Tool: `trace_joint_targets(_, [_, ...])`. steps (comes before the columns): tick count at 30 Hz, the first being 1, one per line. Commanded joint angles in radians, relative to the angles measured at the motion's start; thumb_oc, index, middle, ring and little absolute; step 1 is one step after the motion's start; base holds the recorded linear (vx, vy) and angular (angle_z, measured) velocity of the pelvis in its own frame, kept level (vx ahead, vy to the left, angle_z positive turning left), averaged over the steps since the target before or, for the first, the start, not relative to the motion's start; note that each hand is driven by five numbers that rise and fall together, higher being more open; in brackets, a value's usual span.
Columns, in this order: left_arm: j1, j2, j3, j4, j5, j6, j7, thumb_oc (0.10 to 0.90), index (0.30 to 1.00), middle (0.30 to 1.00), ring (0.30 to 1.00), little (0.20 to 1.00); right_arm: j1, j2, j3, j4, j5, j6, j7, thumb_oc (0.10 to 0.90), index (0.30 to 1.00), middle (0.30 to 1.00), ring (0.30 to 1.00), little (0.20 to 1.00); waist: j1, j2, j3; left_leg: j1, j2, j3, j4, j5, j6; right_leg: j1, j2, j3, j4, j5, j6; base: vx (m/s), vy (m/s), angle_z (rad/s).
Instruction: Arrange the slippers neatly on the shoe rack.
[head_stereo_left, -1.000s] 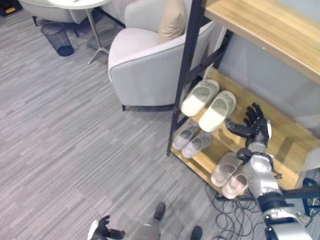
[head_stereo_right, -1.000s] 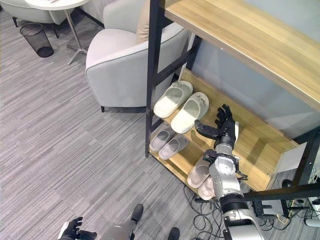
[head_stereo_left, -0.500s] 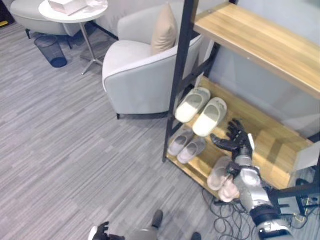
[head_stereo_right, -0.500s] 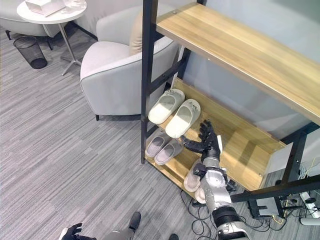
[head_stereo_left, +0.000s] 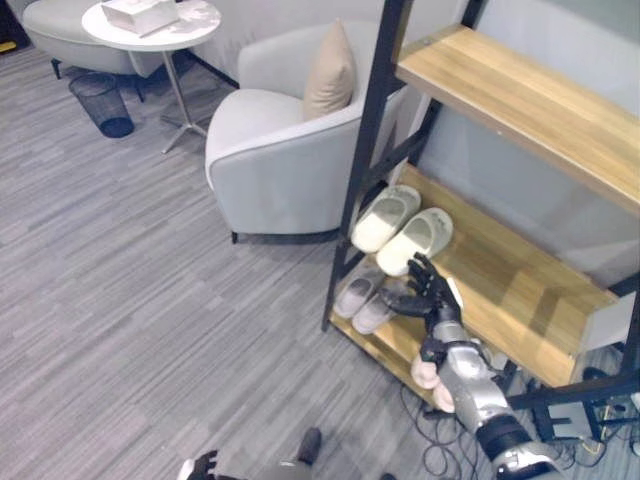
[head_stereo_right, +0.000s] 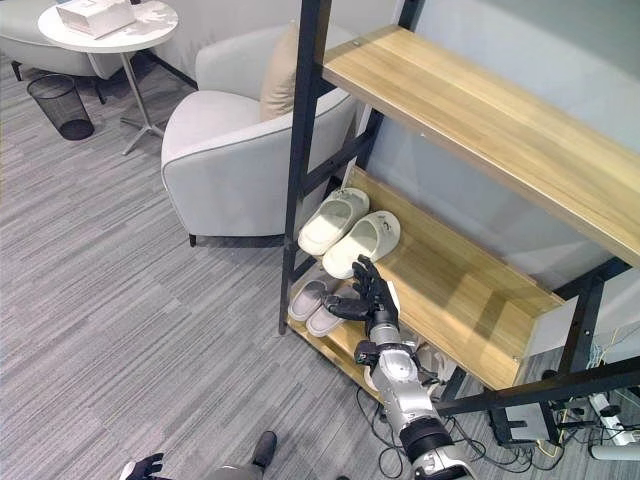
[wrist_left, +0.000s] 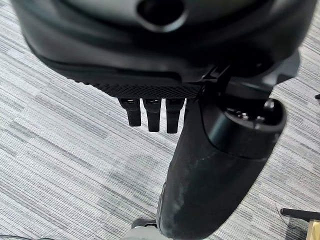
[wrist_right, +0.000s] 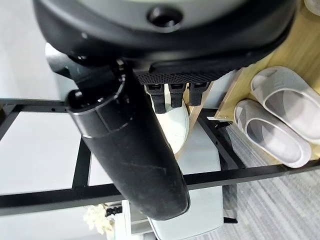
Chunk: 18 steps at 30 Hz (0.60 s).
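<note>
Left eye view: shoe rack (head_stereo_left: 520, 300) beside armchair (head_stereo_left: 270, 150) on grey carpet (head_stereo_left: 120, 280); right hand (head_stereo_left: 432, 295) fingers spread, empty.

Slippers (head_stereo_right: 349, 221) on shoe rack (head_stereo_right: 470, 300)

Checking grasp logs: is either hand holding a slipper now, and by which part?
Nothing is held. The right hand is open by the shoe rack; the left hand hangs open over the floor.

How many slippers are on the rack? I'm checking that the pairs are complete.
6: a cream pair on the middle shelf, a grey pair on the bottom shelf at its armchair end, and a pink pair there, mostly hidden behind the right hand.
</note>
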Motion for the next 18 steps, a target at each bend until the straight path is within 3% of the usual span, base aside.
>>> trace_joint_targets(1, [-0.025,-0.017,0.008,0.036,0.015,-0.012,0.011,0.8,0.9,0.9,0.9,0.9,-0.109,-0.039,0.009,-0.095,-0.069,-0.076,-0.009,0.8,0.9,0.9,0.9,0.9,0.019,0.04,-0.006,0.1,-0.014,0.01,0.009,-0.157,0.002,0.031,-0.037,0.036,0.062,0.072,0.083,0.0,0.0,0.0])
trace_joint_targets(13, [-0.005,-0.038,0.05,0.077,0.018,0.003,-0.028,0.8,0.9,0.9,0.9,0.9,0.058,-0.139,-0.138,-0.219,-0.144,-0.071,-0.022,0.8,0.9,0.9,0.9,0.9,-0.025,0.062,-0.038,0.136,-0.007,0.037,0.009,-0.165,0.002,0.045,-0.043,0.053,0.082,0.071,0.082,0.0,-0.006,-0.01])
trace_joint_targets(17, [0.002,-0.046,0.06,0.08,0.016,0.003,-0.047,0.8,0.9,0.9,0.9,0.9,0.136,-0.144,-0.155,-0.276,-0.138,-0.07,0.02,0.8,0.9,0.9,0.9,0.9,-0.047,0.076,-0.046,0.148,-0.007,0.054,0.01,-0.163,0.001,0.044,-0.046,0.065,0.095,0.078,0.08,-0.02,-0.028,-0.18])
trace_joint_targets(18, [0.008,-0.054,0.062,0.078,0.009,0.002,-0.068,0.8,0.9,0.9,0.9,0.9,0.196,-0.141,-0.15,-0.294,-0.128,-0.063,0.064,0.8,0.9,0.9,0.9,0.9,-0.065,0.09,-0.053,0.159,-0.006,0.067,0.01,-0.163,0.001,0.041,-0.048,0.074,0.112,0.075,0.078,-0.03,-0.018,-0.05])
